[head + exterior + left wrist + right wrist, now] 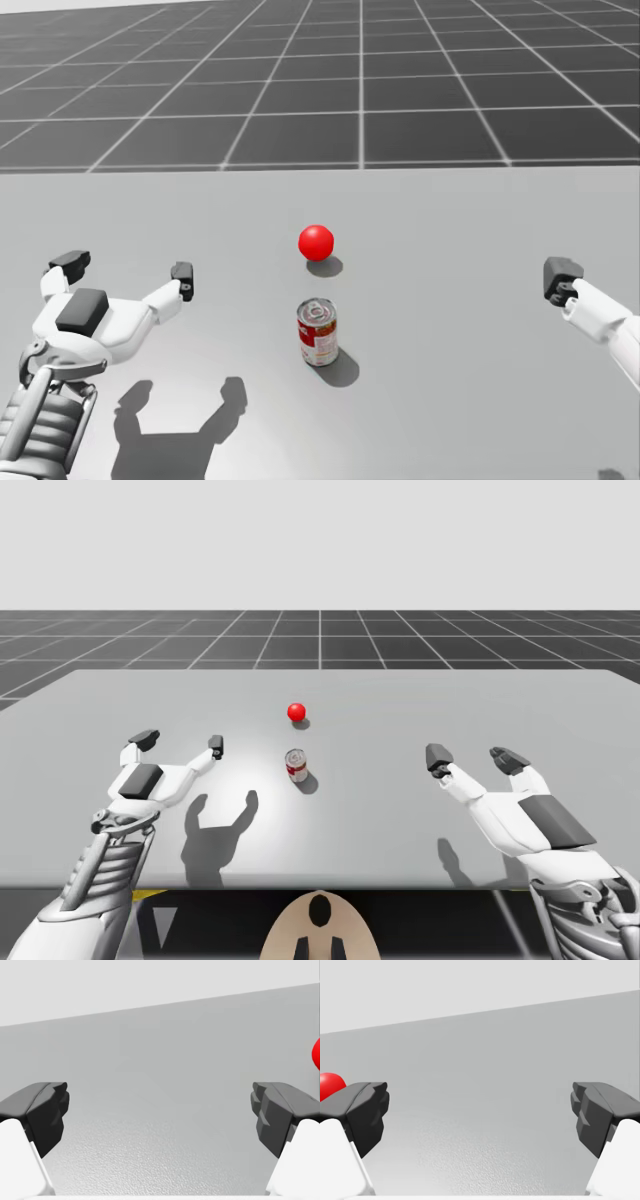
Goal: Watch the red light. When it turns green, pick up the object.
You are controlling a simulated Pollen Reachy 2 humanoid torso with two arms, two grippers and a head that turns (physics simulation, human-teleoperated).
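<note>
Both grippers stand with fingers spread wide apart, and neither touches or holds anything. The left gripper [180, 742] sits at the lower left of the high view, above the grey table [520, 705], with its shadow falling on the surface towards the bottom edge. The right gripper [473, 757] sits at the lower right of the same view, well apart from the left one. In the head view, one dark fingertip of the right gripper shows at the right edge.

The red and white can [296, 765] stands upright near the centre of the high view, between the two grippers and closer to the left one. It is clear of both.

The light [296, 712] is a red ball just above the can in the high view. It is near the can but not touching it, and it shows red.

In the left wrist view, bare table lies between the fingers, and the red light shows beyond one fingertip, off to the side. In the right wrist view, the light is partly hidden behind one finger.
</note>
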